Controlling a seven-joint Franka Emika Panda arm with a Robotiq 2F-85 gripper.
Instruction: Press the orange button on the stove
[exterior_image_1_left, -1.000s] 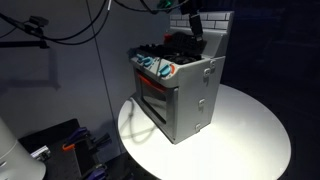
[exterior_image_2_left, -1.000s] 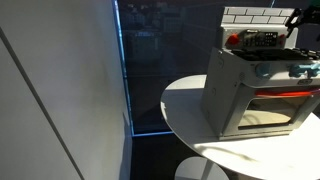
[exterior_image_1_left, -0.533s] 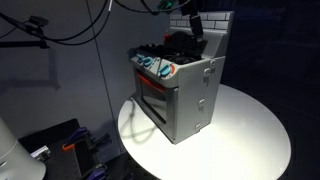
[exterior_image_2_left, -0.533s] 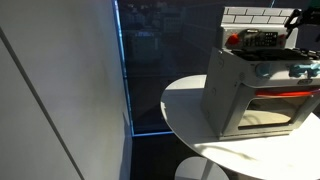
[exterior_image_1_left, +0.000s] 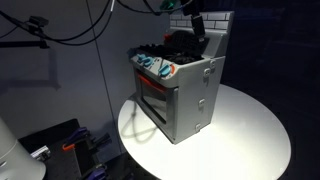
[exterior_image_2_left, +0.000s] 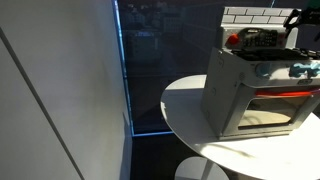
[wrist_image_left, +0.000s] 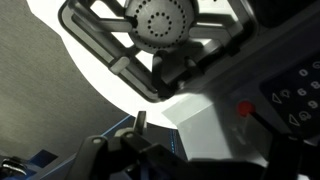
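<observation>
The small grey toy stove (exterior_image_1_left: 180, 90) stands on a round white table (exterior_image_1_left: 240, 130); it also shows in an exterior view (exterior_image_2_left: 260, 90). My gripper (exterior_image_1_left: 196, 28) hangs over the stove's back right top, by the brick-patterned back wall (exterior_image_1_left: 215, 22), and sits at the frame edge in an exterior view (exterior_image_2_left: 296, 18). In the wrist view the tiny red-orange button (wrist_image_left: 243, 108) lies on the grey top, just left of the black keypad. My gripper's dark, blurred body (wrist_image_left: 200, 150) fills the bottom, close above the button. Its fingertips are not clear.
Blue-and-orange dial knobs (exterior_image_1_left: 155, 66) line the stove front above the windowed oven door (exterior_image_1_left: 152, 98). Cables (exterior_image_1_left: 70, 30) hang at the left. A blue-lit wall panel (exterior_image_2_left: 150, 70) stands beside the table. The table edge (exterior_image_1_left: 135, 140) is near the stove front.
</observation>
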